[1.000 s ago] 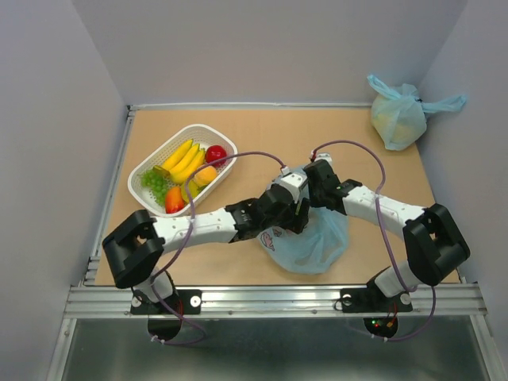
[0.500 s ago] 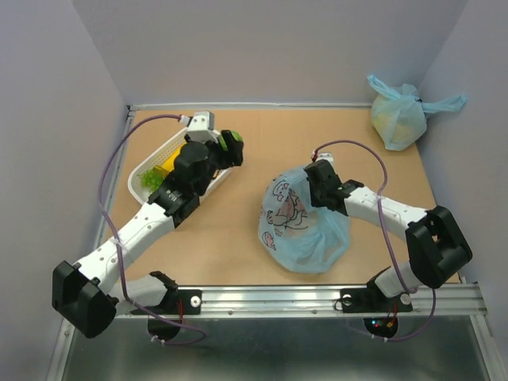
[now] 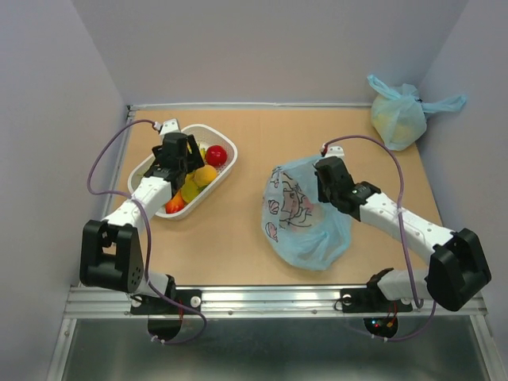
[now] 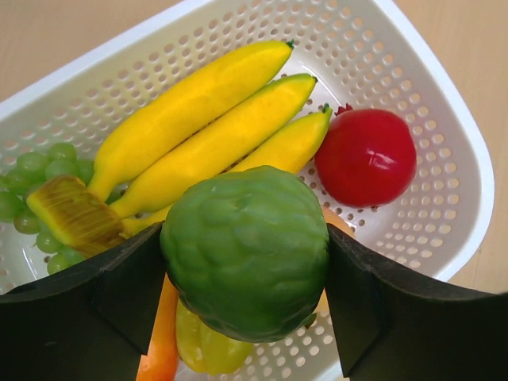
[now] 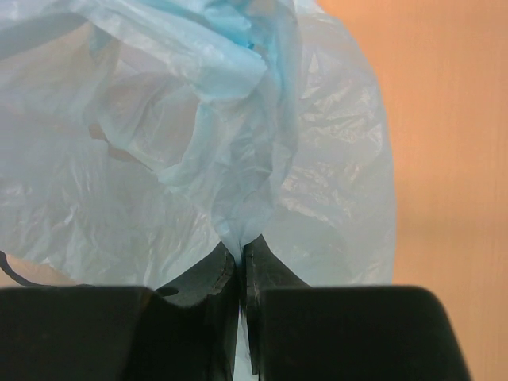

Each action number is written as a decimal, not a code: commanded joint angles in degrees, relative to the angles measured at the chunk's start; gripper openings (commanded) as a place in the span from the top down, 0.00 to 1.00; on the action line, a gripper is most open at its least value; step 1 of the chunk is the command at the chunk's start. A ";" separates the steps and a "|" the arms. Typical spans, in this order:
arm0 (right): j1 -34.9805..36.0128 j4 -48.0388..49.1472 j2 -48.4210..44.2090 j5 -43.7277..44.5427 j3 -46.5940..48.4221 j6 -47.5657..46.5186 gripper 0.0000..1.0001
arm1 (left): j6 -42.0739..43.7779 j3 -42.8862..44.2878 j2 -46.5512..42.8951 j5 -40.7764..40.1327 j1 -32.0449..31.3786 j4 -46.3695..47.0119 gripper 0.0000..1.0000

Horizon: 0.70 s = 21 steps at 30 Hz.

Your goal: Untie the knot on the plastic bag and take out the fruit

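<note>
**Transfer of a fruit.** Left hand (image 4: 246,258), opening around a green fruit (image 4: 242,238), has swung from the plastic bag (image 3: 305,234) at the centre of the bench (image 3: 230,246). It now hangs over the white basket (image 4: 429,87) at far left, above bananas (image 4: 214,135) and red apple (image 4: 365,157). Right hand (image 5: 240,258), closed, keeps pinching the bag's film. One more fruit is out; release is starting.

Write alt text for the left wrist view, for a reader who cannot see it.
The left hand has a bumpy green fruit between its two black fingers, over a white perforated basket. In the basket lie three yellow bananas, a red apple and green grapes.
</note>
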 commanded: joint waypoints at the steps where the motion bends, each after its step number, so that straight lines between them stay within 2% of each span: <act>1: -0.01 -0.96 -2.18 3.94 3.20 -1.50 0.90 | -0.28 -0.80 -3.23 0.08 0.30 -0.16 0.13; 4: -0.01 -1.31 -2.89 6.14 4.17 -2.55 0.90 | 0.50 -0.80 -5.16 -0.18 0.65 -2.79 0.04; 6: 0.08 -1.58 -3.15 8.50 4.95 -3.43 0.90 | 1.47 -1.33 -7.35 -0.88 0.91 -4.11 0.02; 8: -0.10 -1.66 -3.50 10.09 5.66 -4.22 0.89 | 2.09 -1.77 -8.93 -1.15 1.09 -5.16 0.01; 13: -0.71 -2.02 -4.21 20.63 9.08 -8.44 0.89 | 2.44 0.51 -15.26 -0.62 1.27 -10.18 0.01; 17: -2.20 -2.02 -5.35 33.26 12.42 -14.66 0.89 | 2.61 4.63 -24.73 -0.01 1.27 -15.96 0.01; 21: -4.75 -2.10 -7.01 40.66 11.56 -19.42 0.89 | 1.56 9.30 -32.92 -0.70 1.27 -21.08 0.01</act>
